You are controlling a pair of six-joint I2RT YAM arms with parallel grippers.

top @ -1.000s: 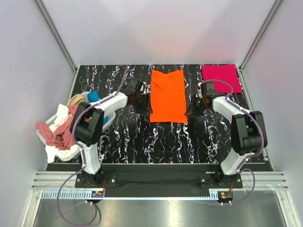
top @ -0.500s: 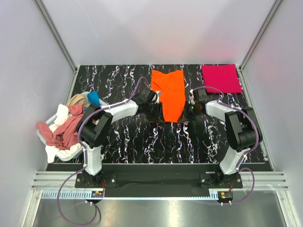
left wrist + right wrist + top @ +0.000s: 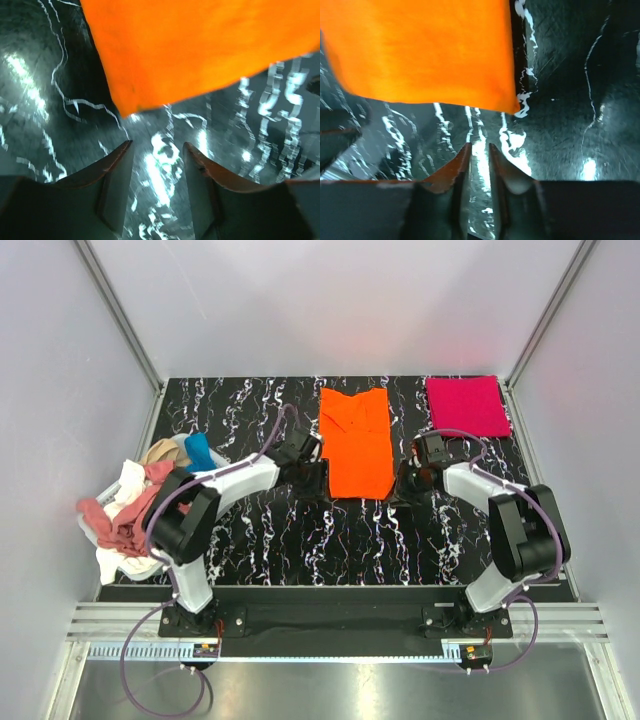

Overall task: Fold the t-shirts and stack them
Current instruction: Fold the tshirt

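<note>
Orange t-shirt [image 3: 356,445] lies flat, folded into a long strip, mid-back on the black marbled table [image 3: 270,540]. Crimson-pink t-shirt [image 3: 467,405] is folded square in the far right corner, and a loose heap of rose-red, white, tan and blue shirts [image 3: 130,515] sits at the left edge. Left gripper [image 3: 157,147] is low, just off the strip's near-left corner, fingers spread with nothing between them; right gripper [image 3: 480,147] is just off the near-right corner, fingers parted by only a thin slit, also empty, neither touching the cloth.
</note>
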